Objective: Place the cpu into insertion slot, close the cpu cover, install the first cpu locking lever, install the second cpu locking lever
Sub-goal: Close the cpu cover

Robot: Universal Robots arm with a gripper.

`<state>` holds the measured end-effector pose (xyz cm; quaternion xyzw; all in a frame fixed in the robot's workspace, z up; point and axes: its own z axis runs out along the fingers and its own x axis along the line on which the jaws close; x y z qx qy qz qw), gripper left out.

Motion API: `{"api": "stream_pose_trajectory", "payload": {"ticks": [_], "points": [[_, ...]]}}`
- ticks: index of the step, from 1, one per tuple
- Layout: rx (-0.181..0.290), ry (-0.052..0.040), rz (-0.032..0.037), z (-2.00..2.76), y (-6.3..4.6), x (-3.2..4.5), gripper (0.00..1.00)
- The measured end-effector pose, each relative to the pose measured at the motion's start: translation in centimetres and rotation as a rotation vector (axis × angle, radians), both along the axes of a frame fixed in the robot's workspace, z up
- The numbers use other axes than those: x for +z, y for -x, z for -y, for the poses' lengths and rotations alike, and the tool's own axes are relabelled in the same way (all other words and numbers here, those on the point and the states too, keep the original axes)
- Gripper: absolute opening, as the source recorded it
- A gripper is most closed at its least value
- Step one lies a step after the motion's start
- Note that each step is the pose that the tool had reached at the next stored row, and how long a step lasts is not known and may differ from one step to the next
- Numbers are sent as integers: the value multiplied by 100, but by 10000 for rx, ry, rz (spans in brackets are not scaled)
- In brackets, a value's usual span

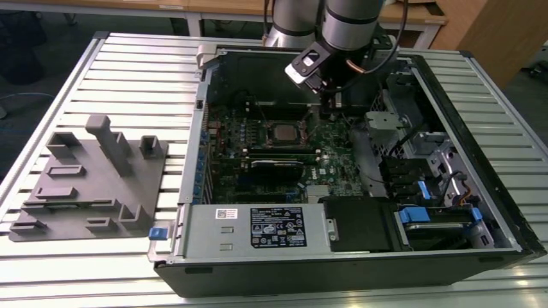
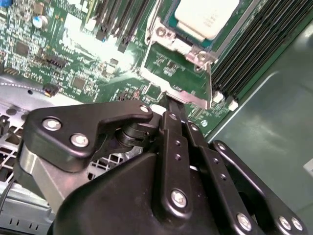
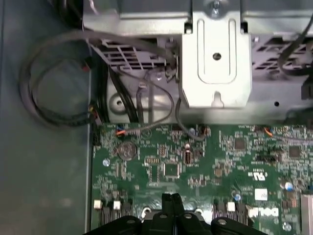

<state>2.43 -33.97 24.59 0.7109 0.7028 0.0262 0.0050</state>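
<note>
On the motherboard point(image 1: 334, 163), the cpu point(image 1: 283, 133) lies flat, top upward.

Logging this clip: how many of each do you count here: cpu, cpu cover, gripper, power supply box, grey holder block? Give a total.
cpu: 1
cpu cover: 1
gripper: 1
power supply box: 1
grey holder block: 1
Total: 5

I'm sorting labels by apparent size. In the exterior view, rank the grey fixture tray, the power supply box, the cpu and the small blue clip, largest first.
1. grey fixture tray, plainly the largest
2. power supply box
3. cpu
4. blue clip, the smallest
</note>
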Motion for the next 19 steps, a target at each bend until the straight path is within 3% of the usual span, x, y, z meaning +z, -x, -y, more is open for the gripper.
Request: {"api": "stream_pose_trajectory", "payload": {"ticks": [15, 19], "points": [[-13, -11, 192, 0, 397, 0, 11], [-11, -11, 201, 0, 419, 0, 11]]}}
